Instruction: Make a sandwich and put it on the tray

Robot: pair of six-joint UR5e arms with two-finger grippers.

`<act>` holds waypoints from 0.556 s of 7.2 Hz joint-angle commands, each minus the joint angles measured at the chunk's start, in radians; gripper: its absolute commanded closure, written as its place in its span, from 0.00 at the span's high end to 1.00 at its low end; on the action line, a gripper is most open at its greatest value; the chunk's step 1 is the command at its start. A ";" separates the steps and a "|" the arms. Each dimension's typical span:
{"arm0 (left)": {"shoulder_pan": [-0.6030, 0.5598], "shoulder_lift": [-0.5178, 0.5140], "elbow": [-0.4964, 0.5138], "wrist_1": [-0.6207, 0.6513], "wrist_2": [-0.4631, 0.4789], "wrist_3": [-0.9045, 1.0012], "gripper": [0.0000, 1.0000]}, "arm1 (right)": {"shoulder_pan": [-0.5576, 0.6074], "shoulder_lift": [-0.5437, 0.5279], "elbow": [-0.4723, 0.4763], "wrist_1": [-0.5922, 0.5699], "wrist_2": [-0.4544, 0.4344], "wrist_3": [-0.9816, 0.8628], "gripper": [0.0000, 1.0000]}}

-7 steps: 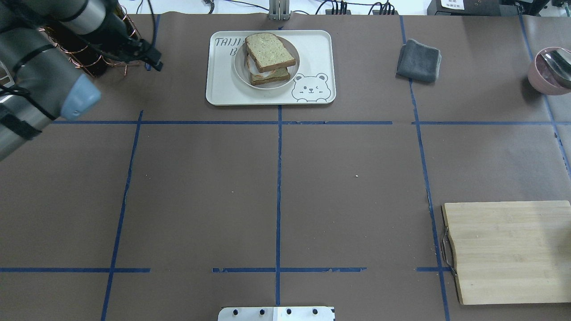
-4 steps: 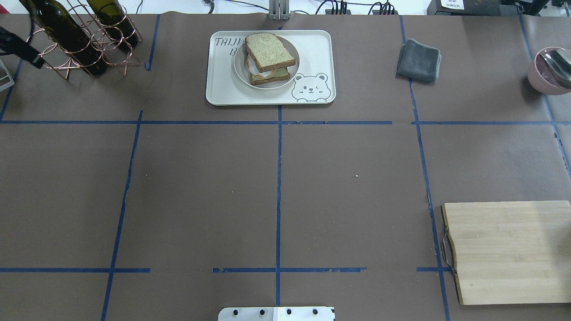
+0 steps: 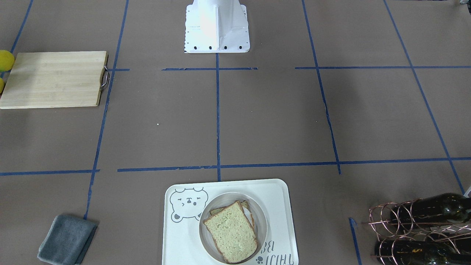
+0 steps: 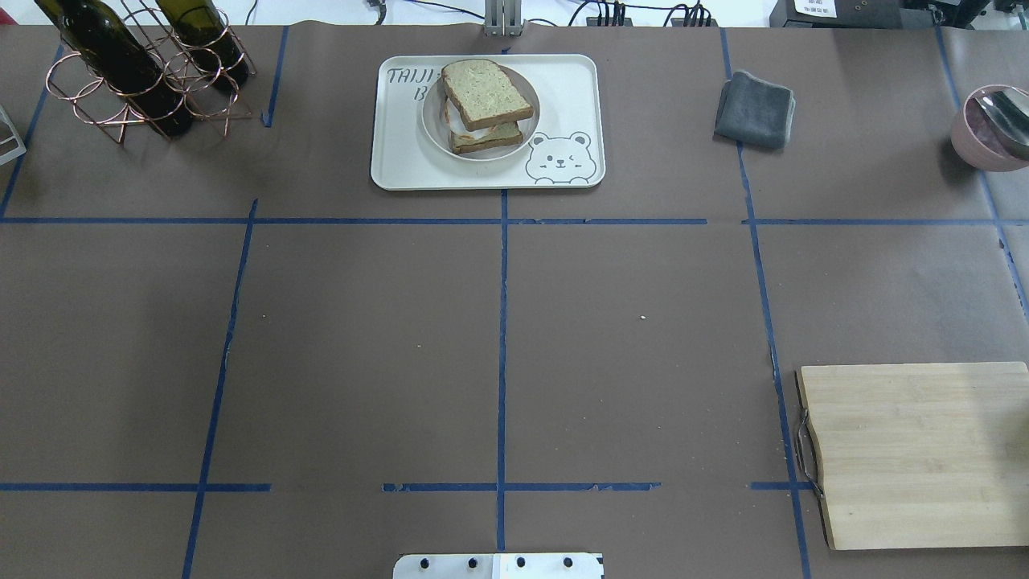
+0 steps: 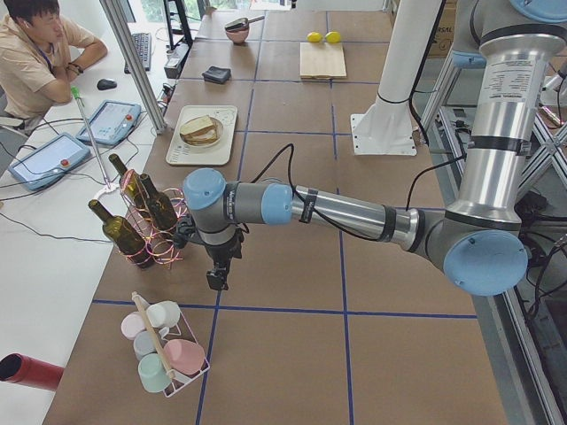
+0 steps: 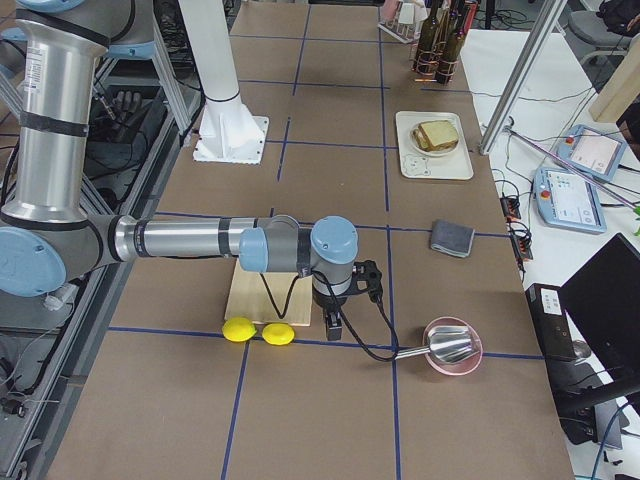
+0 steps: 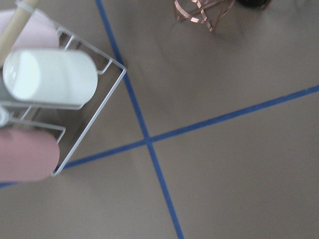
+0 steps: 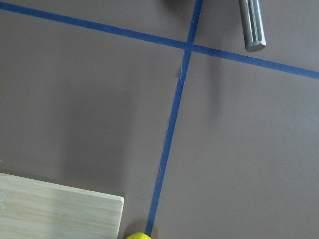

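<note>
Sandwich: we are seeing the sandwich (image 4: 485, 104) sitting on a small round plate (image 4: 500, 154). The plate is resting inside the tray (image 4: 572, 80), just beside its bear drawing.
Progress: we are judging the job as good as done, since the whole stack is lying within the tray's rim.
Top slice: it is lying skewed over the lower slice, with white egg peeking out at one edge. We are thinking any knock to the tray could slide it off.
Left claw: the left claw (image 5: 215, 279) is hanging well apart from the tray, between the wine-bottle rack (image 4: 141, 88) and the mug rack (image 5: 168, 354). Only a side view is catching it, so we cannot tell whether its fingers are apart or together.
Right claw: the right claw (image 6: 333, 325) is hanging well apart from the tray on the opposite side, over the bench (image 4: 362, 338) by the cutting board (image 4: 916, 450). It is near two lemons (image 6: 275, 334) and a pink bowl (image 6: 447, 368) holding a ladle (image 6: 410, 351). Again we cannot tell its state.
Risk on the left: we are worrying that a low sweep toward the tray could snag the rack wires and tip a bottle.
Risk on the right: we are expecting that a careless swing could clip the ladle handle or send a lemon rolling.
Risk of more handling: we are reckoning that any return to the tray could be disturbing a finished stack for no gain.
</note>
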 commanded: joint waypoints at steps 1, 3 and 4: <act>-0.050 0.084 -0.010 0.018 -0.036 0.004 1.00 | 0.001 0.003 -0.001 0.000 0.000 -0.001 1.00; -0.058 0.110 -0.037 0.016 -0.037 0.005 1.00 | 0.001 0.003 -0.001 0.000 0.000 -0.001 1.00; -0.058 0.109 -0.047 0.016 -0.037 0.004 1.00 | -0.001 0.003 0.001 0.001 0.000 -0.001 1.00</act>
